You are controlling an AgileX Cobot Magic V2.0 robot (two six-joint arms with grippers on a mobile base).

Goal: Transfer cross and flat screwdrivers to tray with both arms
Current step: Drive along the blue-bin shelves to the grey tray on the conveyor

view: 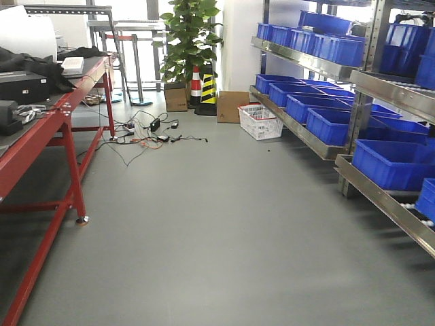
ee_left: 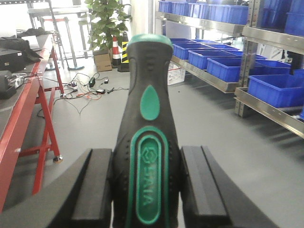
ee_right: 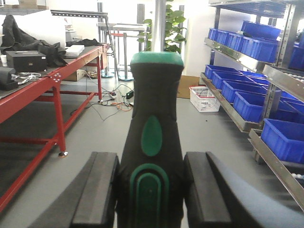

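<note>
The first screwdriver (ee_left: 147,118) has a black handle with a green end cap, a green teardrop inlay and a green lettered oval. It is gripped in the left hand (ee_left: 147,194), cap end pointing away. The second screwdriver (ee_right: 153,118), in the same black and green, is gripped likewise in the right hand (ee_right: 152,199).

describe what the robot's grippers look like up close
The left gripper and the right gripper look alike. Each has two matte black fingers, blocky and flat-tipped. A flat inner pad sits against a wider outer body that slopes outward toward the base. No cables, markings or labels show on them, and nothing behind the fingers is in view.
</note>
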